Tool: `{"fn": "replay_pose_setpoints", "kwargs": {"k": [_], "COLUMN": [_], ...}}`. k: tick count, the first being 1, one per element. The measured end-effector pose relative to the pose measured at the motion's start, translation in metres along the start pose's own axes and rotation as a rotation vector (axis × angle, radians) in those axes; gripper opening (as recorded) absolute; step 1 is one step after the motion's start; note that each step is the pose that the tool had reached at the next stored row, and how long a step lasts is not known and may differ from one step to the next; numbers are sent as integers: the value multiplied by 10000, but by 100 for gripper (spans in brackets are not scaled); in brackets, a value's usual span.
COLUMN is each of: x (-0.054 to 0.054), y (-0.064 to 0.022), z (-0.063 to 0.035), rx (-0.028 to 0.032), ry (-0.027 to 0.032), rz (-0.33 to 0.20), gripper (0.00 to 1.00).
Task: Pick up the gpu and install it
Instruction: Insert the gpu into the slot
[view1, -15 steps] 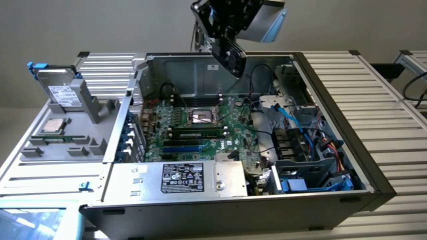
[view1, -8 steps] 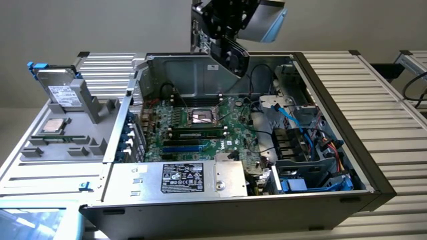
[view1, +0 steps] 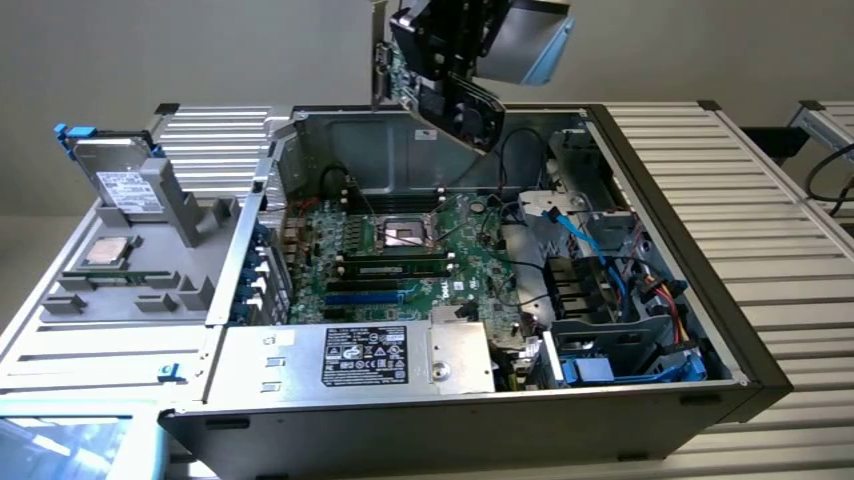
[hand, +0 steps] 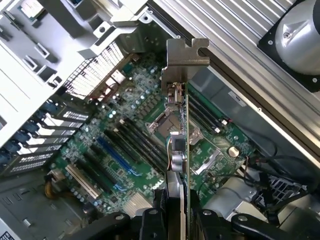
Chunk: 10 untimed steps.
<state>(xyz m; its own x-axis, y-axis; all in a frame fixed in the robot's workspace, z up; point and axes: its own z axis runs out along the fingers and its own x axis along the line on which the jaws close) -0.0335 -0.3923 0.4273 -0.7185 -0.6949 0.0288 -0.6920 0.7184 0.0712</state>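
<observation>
- The gpu (view1: 447, 75) is up high and runs off the exterior view's top edge; its upper end is cut away
- From the wrist it comes in edge-on; neither the board face nor the cooler face can be made out
- Its near end disappears between the fingers of the gripper (hand: 175, 220); they are cropped by the picture's edge themselves
- The card crosses the processor socket (hand: 162, 120); part of the socket sits hidden behind it
- The print on the power supply label (view1: 363, 355) is too small to read; same goes for the label on the hard drive (view1: 123, 180)
</observation>
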Motion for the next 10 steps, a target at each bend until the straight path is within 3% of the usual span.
{"fn": "replay_pose_setpoints", "kwargs": {"k": [10], "x": [0], "y": [-1], "z": [4], "rx": [55], "ry": [128], "rz": [-1821], "gripper": [29]}}
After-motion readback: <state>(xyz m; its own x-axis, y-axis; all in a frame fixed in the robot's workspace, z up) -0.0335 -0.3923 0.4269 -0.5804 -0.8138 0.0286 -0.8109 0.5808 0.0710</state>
